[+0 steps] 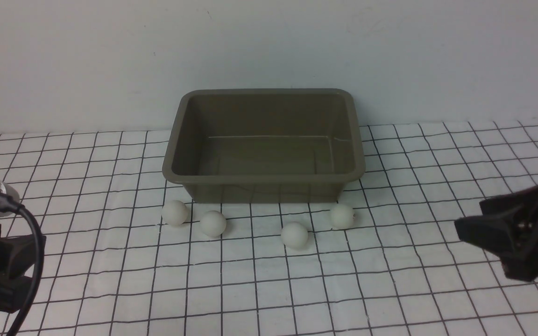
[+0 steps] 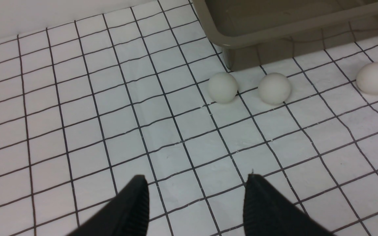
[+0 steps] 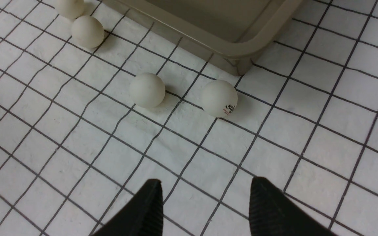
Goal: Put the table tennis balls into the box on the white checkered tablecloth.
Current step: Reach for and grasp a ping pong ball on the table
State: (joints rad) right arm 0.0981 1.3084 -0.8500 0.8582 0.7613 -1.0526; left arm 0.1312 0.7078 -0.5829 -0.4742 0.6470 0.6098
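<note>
- The box [image 1: 264,178] stands mid-way along the far edge of the white checkered tablecloth [image 1: 390,289].
- Four table tennis balls [image 1: 213,223] lie on the cloth in a loose row just before the box's near wall, outside it.
- The left end effector [image 2: 196,178], near the cloth's left edge, is spread, with only cloth between its fingers.
- The right end effector [image 3: 206,182], near the right edge, is likewise spread over bare cloth.

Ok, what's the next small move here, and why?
Probably ease the right arm toward the rightmost ball: its jaws stand open and empty, with that ball lying ahead of them. All four lie on the cloth and the box is empty.
</note>
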